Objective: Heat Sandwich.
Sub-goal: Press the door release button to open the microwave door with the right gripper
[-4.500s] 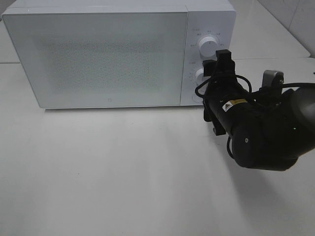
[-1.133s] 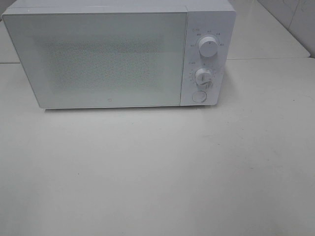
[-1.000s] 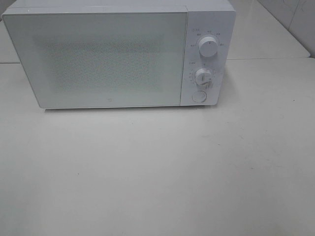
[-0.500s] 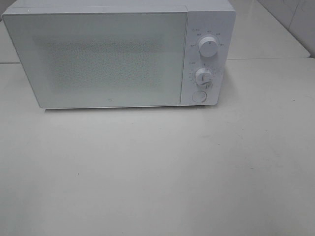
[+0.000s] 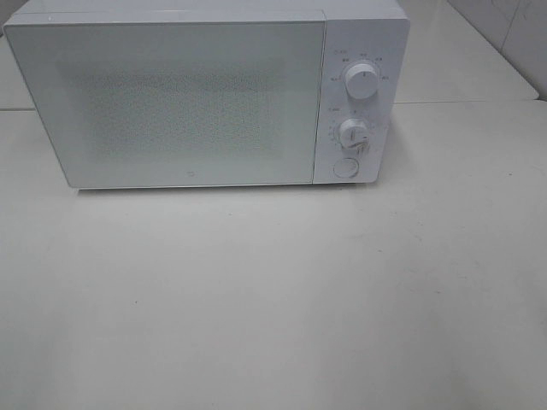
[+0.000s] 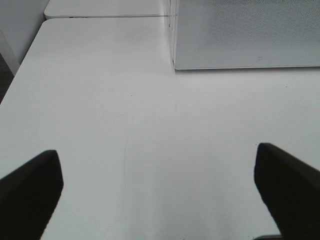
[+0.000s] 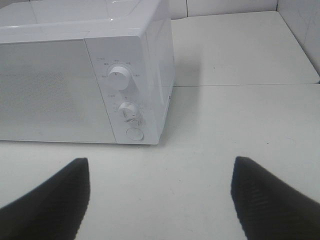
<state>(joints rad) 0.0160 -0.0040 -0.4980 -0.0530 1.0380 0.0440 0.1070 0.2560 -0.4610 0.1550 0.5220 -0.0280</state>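
Left fingers (image 6: 30,195) and right fingers (image 7: 50,200) spread, empty. Microwave (image 5: 367,34) door (image 5: 171,102) shut; sandwich unseen. Risk: dial (image 5: 353,132), 3 o'clock of door, mis-set, so overheating.

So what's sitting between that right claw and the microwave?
Nothing: only bare white table separates the right gripper from the microwave, seen in the right wrist view.

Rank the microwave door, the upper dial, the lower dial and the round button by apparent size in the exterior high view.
1. Microwave door, by far the largest.
2. Upper dial and lower dial: nearly alike, so not ranked apart.
3. Round button, smallest, though only slightly.
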